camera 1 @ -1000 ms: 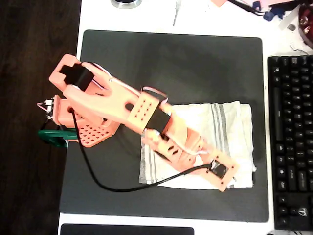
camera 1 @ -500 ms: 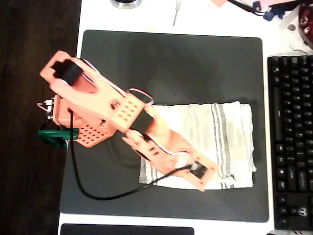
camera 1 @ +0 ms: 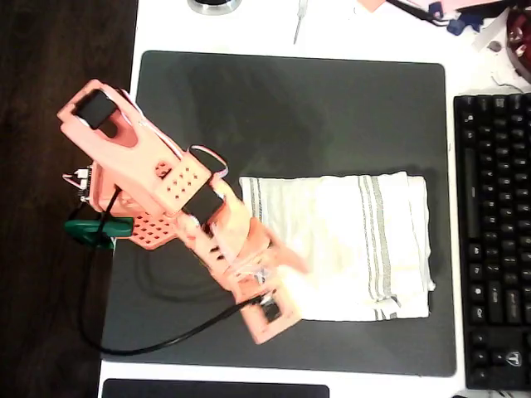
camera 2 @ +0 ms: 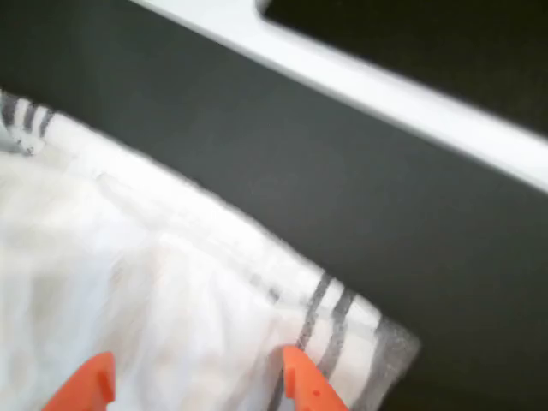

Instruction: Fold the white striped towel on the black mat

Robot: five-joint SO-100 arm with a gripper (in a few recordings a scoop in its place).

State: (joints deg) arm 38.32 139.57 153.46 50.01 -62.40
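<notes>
No text, brand or number can be read anywhere. The black keyboard [camera 1: 496, 240], at 3 o'clock in the overhead view, has pale marks on its keys (too small and blurred to read them).

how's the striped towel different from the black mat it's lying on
Colour: the white striped towel is white with thin grey stripes; the black mat is plain dark grey-black.
Size: the towel covers only the right-centre part of the mat, which is much larger.
Surface: the towel is soft and rumpled with layered edges; the mat lies smooth and flat with rounded corners.
Both are roughly rectangular and lie flat on the table.
</notes>
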